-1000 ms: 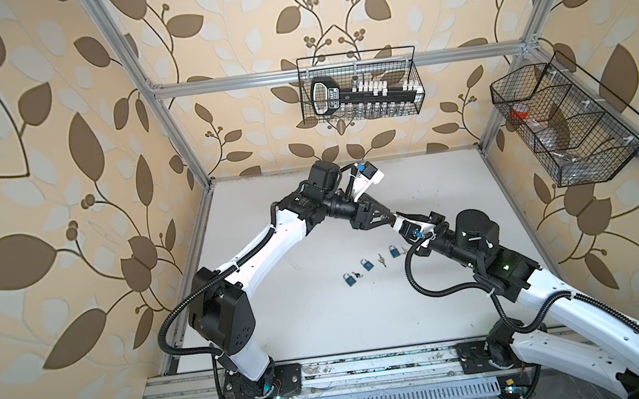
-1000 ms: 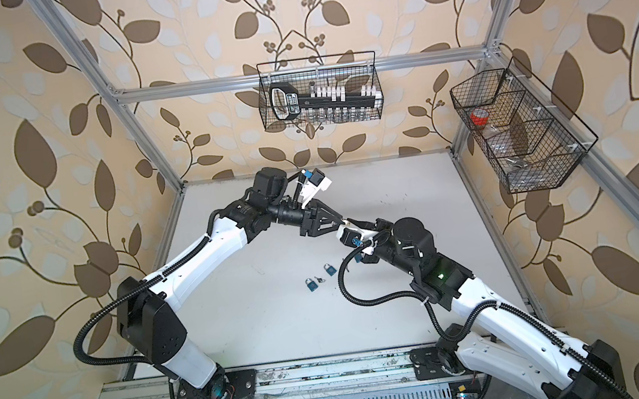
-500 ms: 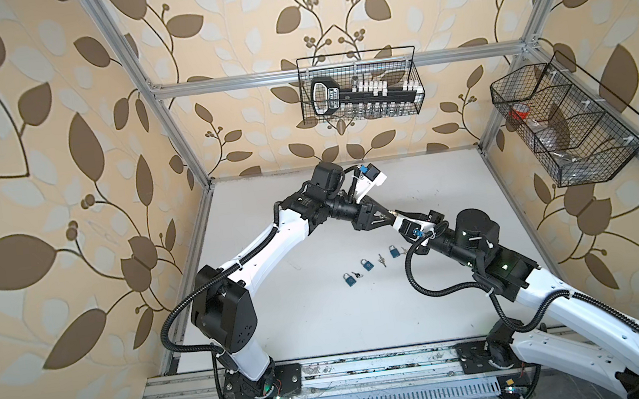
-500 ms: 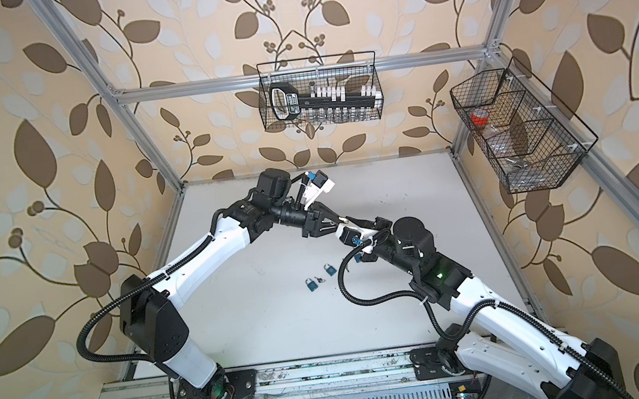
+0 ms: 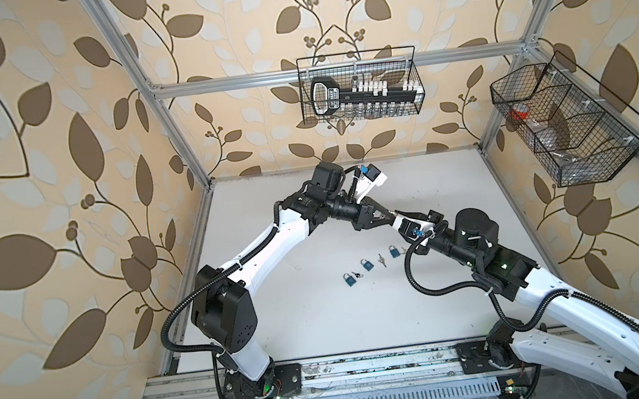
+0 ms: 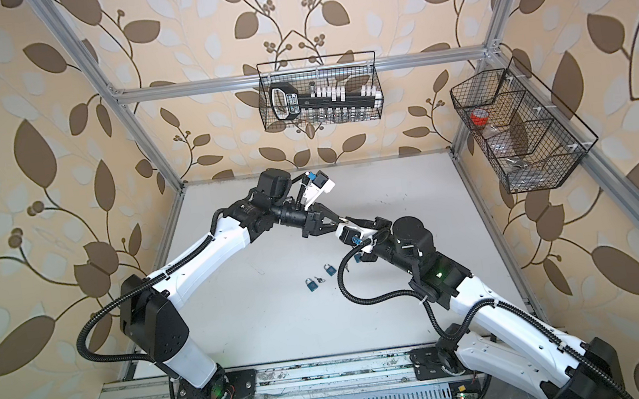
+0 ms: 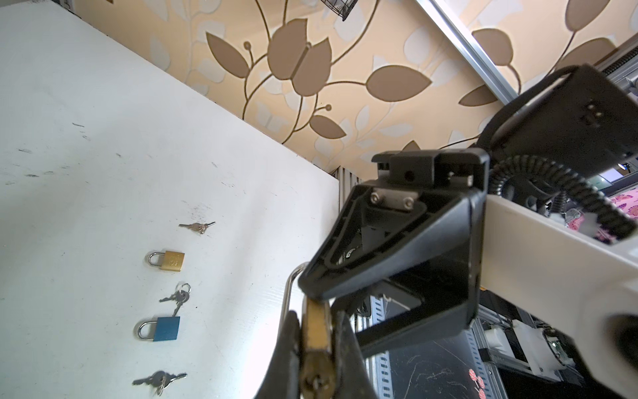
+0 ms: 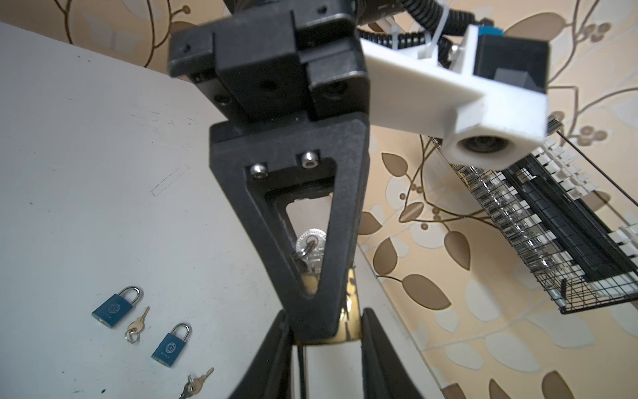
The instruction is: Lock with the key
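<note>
**Padlock just changed hands**

Our left gripper (image 7: pixel 316 324) has just clamped onto the brass padlock (image 7: pixel 316 345) in mid-air. The right gripper (image 8: pixel 326 317) has let its jaws spread, so we reckon it's free to work the key (image 8: pixel 310 247) tucked toward the left palm. Spare blue padlocks (image 5: pixel 367 264) lie below. The table (image 5: pixel 269 215) is roomy all round, with its edges well off.

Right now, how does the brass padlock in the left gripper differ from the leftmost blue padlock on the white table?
The brass padlock is yellow metal; the blue padlock has a blue body. The brass padlock is clamped in the left gripper, off the table; the blue padlock lies flat on it. Both have silver shackles.
</note>
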Controlling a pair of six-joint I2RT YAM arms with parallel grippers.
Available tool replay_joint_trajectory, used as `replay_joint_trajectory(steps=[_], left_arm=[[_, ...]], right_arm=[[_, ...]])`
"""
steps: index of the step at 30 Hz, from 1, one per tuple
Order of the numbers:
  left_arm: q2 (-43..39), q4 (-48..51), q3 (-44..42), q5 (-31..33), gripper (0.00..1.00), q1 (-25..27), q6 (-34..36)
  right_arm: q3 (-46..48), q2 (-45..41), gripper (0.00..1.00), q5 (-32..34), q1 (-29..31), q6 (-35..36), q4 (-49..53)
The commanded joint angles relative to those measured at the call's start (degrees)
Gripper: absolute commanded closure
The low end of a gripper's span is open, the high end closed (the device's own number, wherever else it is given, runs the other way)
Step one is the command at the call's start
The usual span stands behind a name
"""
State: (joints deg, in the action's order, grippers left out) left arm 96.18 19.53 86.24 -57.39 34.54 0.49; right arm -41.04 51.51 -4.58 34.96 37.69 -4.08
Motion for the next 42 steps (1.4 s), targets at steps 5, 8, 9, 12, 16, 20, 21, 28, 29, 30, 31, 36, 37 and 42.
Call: replay_joint_trajectory(steps=[5, 8, 9, 12, 16, 20, 21, 28, 29, 30, 31, 36, 37, 42], left_arm=[[-4.2, -7.3, 0.2, 3.5, 1.00, -4.4, -6.0], [-5.0, -6.6, 1.6, 4.3, 1.00, -5.5, -6.6], [-5.3, -6.4, 2.1, 4.5, 1.00, -5.5, -7.0], [-7.0, -6.3, 2.6, 4.5, 1.00, -6.0, -9.7], [-12.3, -7.2, -0.6, 4.6, 1.00, -6.7, -12.5], [-19.9, -10.3, -5.6, 3.4, 1.00, -7.1, -15.5], [-21.3, -10.3, -6.4, 3.1, 1.00, -7.2, -15.5], [-30.4, -10.3, -12.5, 0.5, 1.00, -7.7, -14.0], [-30.9, -10.0, -12.7, -0.2, 1.00, -7.7, -13.7], [-31.2, -9.9, -12.9, -0.7, 1.00, -7.8, -13.7], [-31.3, -10.1, -12.9, -1.5, 1.00, -7.7, -13.9], [-30.6, -11.4, -12.2, -4.0, 1.00, -7.7, -15.3], [-30.3, -11.4, -11.9, -4.3, 1.00, -7.7, -15.3], [-28.9, -11.5, -10.9, -5.8, 1.00, -7.7, -15.8]], right_arm=[[-0.4, -1.3, 0.05, 1.6, 0.0, -11.9, -5.5], [1.3, -3.1, 0.04, 2.2, 0.0, -14.0, -8.0], [1.4, -3.5, 0.04, 2.5, 0.0, -14.2, -8.3], [1.6, -4.2, 0.04, 3.8, -0.1, -14.9, -9.3], [0.6, -4.5, 0.09, 0.6, -0.4, -18.7, -10.0], [-2.7, -2.9, 0.12, -18.3, -5.3, -29.1, -10.2], [-3.7, -1.9, 0.12, -23.2, -7.2, -32.1, -10.7], [-10.6, 6.4, 0.14, -54.0, -17.0, -47.7, -17.8], [-11.3, 7.2, 0.15, -56.9, -16.7, -48.7, -18.6], [-11.7, 7.8, 0.16, -58.3, -16.1, -48.5, -18.9], [-12.2, 8.1, 0.17, -58.4, -15.2, -46.7, -17.5], [-12.8, 6.8, 0.25, -51.7, -9.3, -35.2, -9.5], [-12.7, 6.8, 0.29, -51.1, -8.7, -35.2, -10.0], [-12.6, 7.4, 0.47, -48.7, -7.8, -35.7, -12.1]])
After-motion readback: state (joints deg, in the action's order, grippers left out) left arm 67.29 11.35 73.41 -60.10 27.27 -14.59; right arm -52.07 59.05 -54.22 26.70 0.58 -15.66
